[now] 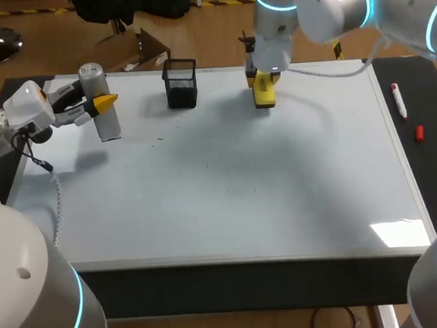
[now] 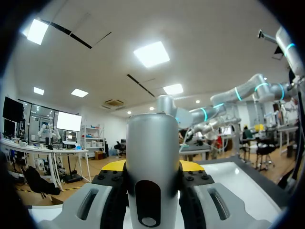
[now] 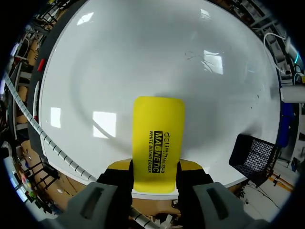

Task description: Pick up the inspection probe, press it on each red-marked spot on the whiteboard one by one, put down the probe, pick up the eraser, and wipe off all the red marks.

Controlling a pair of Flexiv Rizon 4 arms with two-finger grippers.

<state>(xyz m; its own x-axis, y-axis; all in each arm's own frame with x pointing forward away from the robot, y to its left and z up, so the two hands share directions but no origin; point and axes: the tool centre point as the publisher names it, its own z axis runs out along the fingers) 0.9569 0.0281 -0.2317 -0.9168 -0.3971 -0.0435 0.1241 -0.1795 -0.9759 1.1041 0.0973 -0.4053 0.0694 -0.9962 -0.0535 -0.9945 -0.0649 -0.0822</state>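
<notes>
The silver cylindrical probe stands upright over the whiteboard's far left corner, and my left gripper is shut on it. In the left wrist view the probe fills the space between the yellow tips of that gripper. My right gripper is shut on the yellow eraser at the board's far edge. From the right wrist, the eraser juts out ahead of the gripper over the whiteboard. I cannot tell if it touches the board. No red marks show, only faint dark traces.
A black mesh basket stands at the board's far edge between the two grippers, well to the right of the eraser in the right wrist view. A red-tipped marker and a small red cap lie on the dark strip right of the board.
</notes>
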